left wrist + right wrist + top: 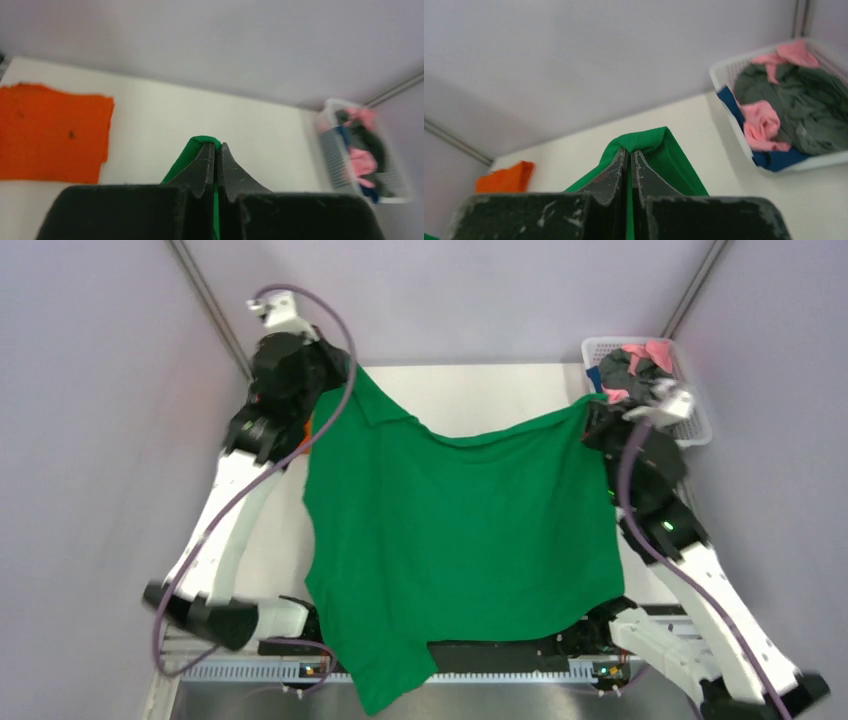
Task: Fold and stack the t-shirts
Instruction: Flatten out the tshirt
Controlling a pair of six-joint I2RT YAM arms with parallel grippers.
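Two end effectors, both shut tight on cloth. The left end effector [216, 148] pinches a fold of the green shirt [460, 530], and the right end effector [630, 152] pinches another fold of it. No gap shows between the fingers in either wrist view.

Key relation: the green shirt is stretched between the two grips. Its top edge runs left to right and sags in the middle. The rest falls away from the end effectors toward the arm bases. So the long axis runs far to near, and the lower end drapes past the near edge of the desk [480, 390]. A flap at the near left may be a sleeve, but I can't be sure which edge is gripped.

The orange shirt [50, 132] lies folded flat on the left side of the desk. It is below and left of the left end effector, and the left arm is clearly the nearer one. The basket [700, 420] of other clothes sits at the far right corner, beside the right arm.

Pose: both arms reach up and forward with elbows raised. The end effectors are held high over the far part of the desk, well apart, at roughly level height, with fingers pointing toward the back wall.

Likely next step is to lower the shirt and lay it flat. That needs the two grips to stay level and apart so the cloth lands without bunching.
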